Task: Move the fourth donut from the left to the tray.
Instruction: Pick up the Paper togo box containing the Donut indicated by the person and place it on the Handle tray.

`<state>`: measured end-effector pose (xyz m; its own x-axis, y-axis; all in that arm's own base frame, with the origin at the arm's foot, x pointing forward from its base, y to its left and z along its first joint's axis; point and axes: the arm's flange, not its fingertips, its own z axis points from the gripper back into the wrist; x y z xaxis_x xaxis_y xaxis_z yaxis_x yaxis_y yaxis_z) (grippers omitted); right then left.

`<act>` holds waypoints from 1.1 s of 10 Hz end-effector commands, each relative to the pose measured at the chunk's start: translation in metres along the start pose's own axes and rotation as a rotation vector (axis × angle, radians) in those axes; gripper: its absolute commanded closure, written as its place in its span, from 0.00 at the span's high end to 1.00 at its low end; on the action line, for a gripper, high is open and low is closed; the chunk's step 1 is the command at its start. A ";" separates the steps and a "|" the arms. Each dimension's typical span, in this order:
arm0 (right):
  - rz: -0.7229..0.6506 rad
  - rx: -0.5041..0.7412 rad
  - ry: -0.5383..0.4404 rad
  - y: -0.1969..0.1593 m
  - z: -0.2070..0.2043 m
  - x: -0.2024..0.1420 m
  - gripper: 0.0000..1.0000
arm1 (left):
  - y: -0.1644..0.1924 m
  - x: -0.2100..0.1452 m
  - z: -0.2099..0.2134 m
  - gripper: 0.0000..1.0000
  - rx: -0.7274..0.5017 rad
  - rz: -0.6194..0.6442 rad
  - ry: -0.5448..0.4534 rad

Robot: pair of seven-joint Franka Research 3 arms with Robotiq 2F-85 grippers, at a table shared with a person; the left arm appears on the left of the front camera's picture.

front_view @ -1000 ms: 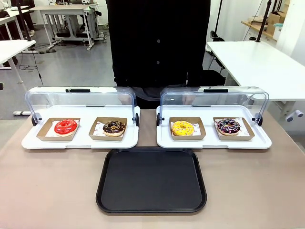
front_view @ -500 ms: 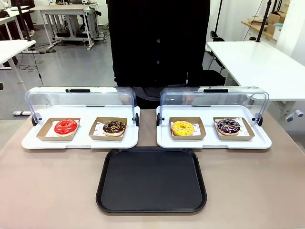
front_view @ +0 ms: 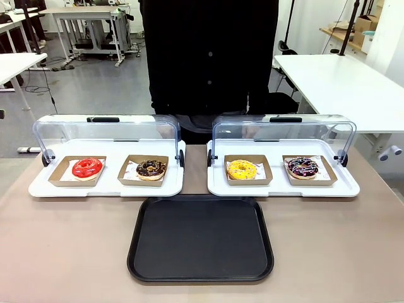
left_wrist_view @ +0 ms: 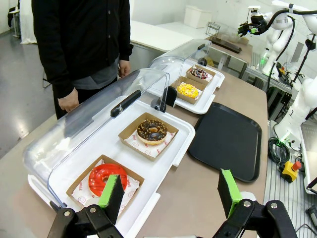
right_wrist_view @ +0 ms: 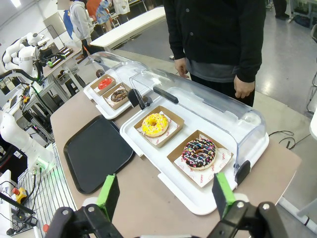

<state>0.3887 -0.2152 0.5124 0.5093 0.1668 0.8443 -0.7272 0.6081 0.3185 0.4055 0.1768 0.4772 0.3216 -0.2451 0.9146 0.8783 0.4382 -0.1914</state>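
The fourth donut [front_view: 303,167], chocolate glazed with pink and white streaks and sprinkles, sits in a brown cardboard holder at the right end of the right white display tray [front_view: 283,187]; it also lies in the right wrist view [right_wrist_view: 199,153] and far off in the left wrist view [left_wrist_view: 200,74]. The black tray [front_view: 201,237] lies bare in front of the display trays, seen too in both wrist views [right_wrist_view: 97,151] [left_wrist_view: 229,140]. My right gripper [right_wrist_view: 165,195] is open, high above the table edge near that donut. My left gripper [left_wrist_view: 171,192] is open above the left end.
A red donut [front_view: 87,168], a chocolate donut with pale specks [front_view: 151,168] and a yellow donut [front_view: 243,169] sit in holders. Both clear lids [front_view: 106,131] stand raised at the back. A person in black [front_view: 208,57] stands at the far side, hands down.
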 end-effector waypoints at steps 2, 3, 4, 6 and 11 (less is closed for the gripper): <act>0.027 0.003 -0.031 -0.001 -0.001 0.002 1.00 | 0.000 0.002 0.002 1.00 -0.012 0.005 0.002; 0.027 0.003 -0.031 -0.001 -0.001 0.002 1.00 | 0.000 0.002 0.002 1.00 -0.012 0.005 0.002; 0.027 0.003 -0.031 -0.001 -0.001 0.002 1.00 | 0.000 0.002 0.002 1.00 -0.012 0.005 0.002; 0.027 0.003 -0.031 -0.001 -0.001 0.002 1.00 | 0.000 0.002 0.002 1.00 -0.012 0.005 0.002; 0.027 0.003 -0.031 -0.001 -0.001 0.002 1.00 | 0.000 0.002 0.002 1.00 -0.012 0.005 0.002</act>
<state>0.3887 -0.2152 0.5124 0.5092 0.1669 0.8443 -0.7272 0.6080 0.3184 0.4055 0.1768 0.4772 0.3216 -0.2451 0.9146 0.8783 0.4382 -0.1914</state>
